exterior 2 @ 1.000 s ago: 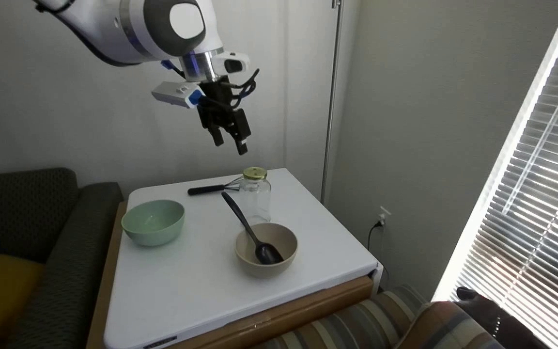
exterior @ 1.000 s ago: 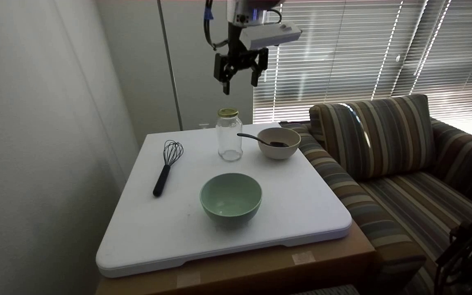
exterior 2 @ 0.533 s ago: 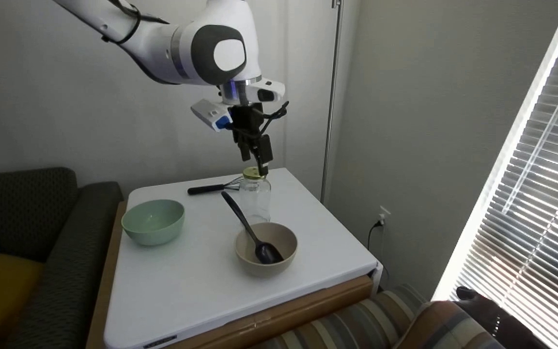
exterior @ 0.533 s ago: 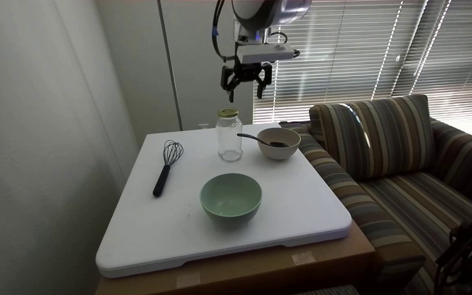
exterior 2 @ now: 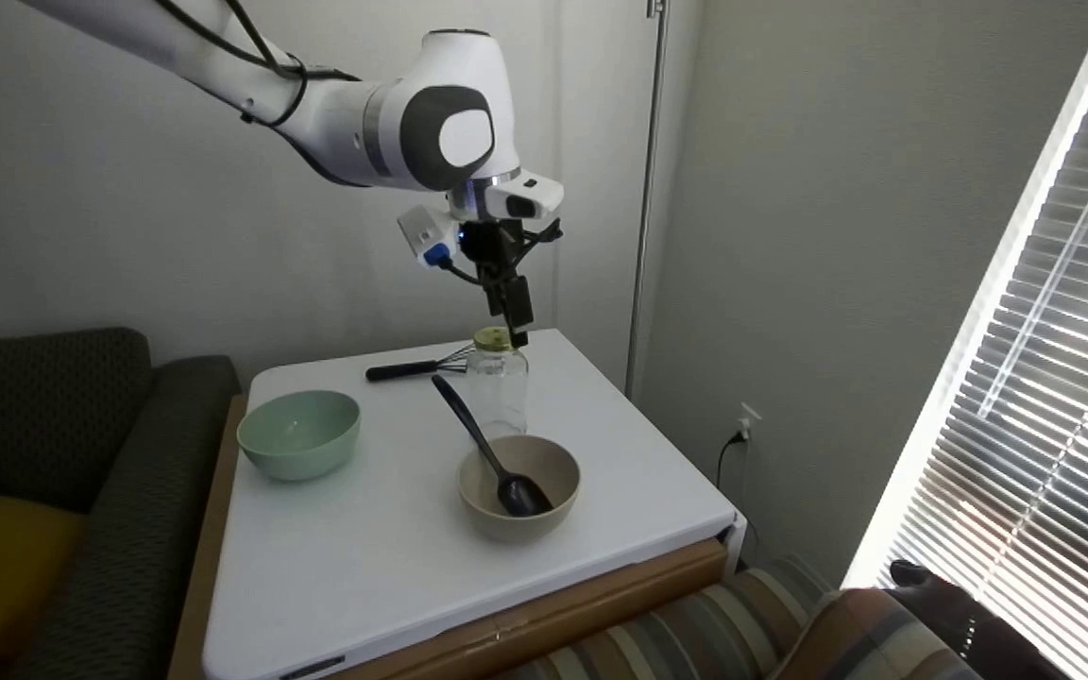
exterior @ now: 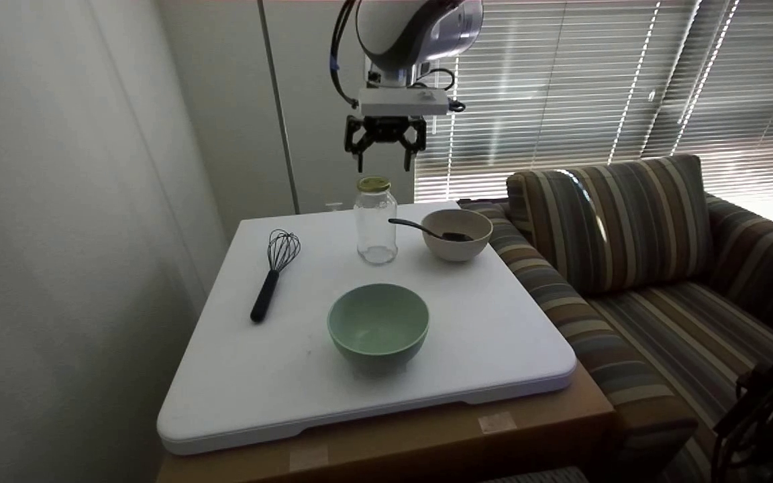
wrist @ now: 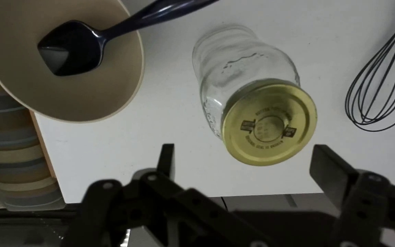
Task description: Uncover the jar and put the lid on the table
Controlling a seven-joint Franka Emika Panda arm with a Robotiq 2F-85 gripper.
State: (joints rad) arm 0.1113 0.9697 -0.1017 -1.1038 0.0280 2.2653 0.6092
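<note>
Jar [exterior: 376,227] of clear glass, upright on the white desk [exterior: 487,342], yellowish lid [wrist: 269,126] on. Above it, the jaws gape wide, empty, off-centre. Best to shift toward the green bowl [exterior: 378,325], centre, descend straight, grip the lid evenly, then twist.

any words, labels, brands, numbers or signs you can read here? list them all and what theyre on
Lid, lower arc of print: probably "ORIGINAL SEAL IS BROKEN", too soft to be sure.
Rest of the lid's print: too blurred to read.
Jar: wavy marks on the glass, no readable letters.
Table, dark strip on its edge: any text too small to read.
</note>
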